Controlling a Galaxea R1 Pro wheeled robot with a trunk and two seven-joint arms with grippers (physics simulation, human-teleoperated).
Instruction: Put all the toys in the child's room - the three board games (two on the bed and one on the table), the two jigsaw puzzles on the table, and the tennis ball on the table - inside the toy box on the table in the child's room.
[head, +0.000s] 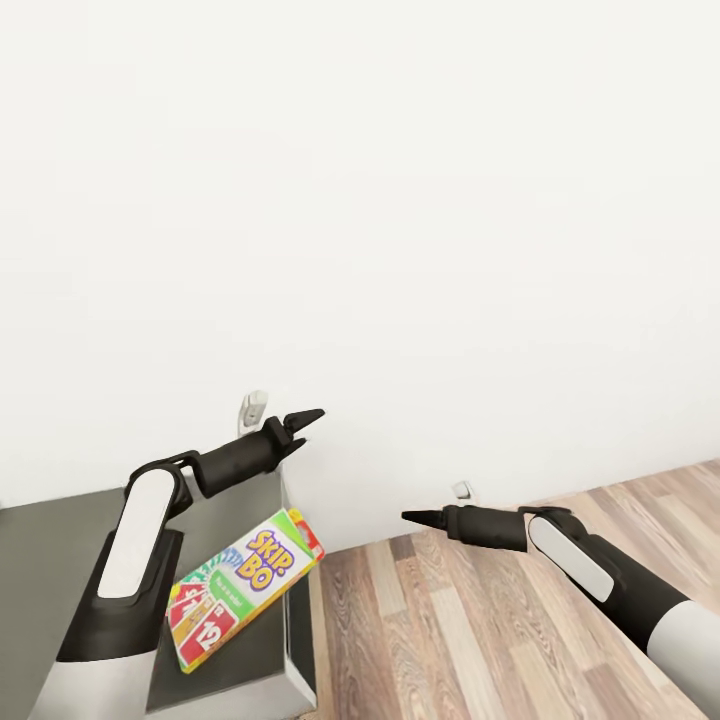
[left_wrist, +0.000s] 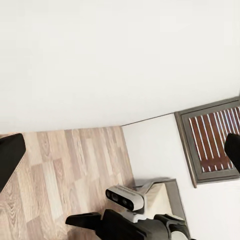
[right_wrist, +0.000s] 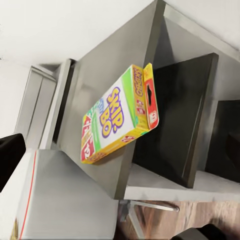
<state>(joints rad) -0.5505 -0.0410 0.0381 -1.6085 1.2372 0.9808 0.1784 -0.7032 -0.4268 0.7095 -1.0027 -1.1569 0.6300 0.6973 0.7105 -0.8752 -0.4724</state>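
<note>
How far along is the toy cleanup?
Nothing looks done. The SKIP-BO box lies on a grey surface, one corner overhanging its edge. The left gripper and right gripper hold nothing. Picking it up and boxing everything remains.

We see bright, even, flat light on the white wall (head: 400, 200), no glare, faint soft shadows, and sharp rendering only in the head view.
</note>
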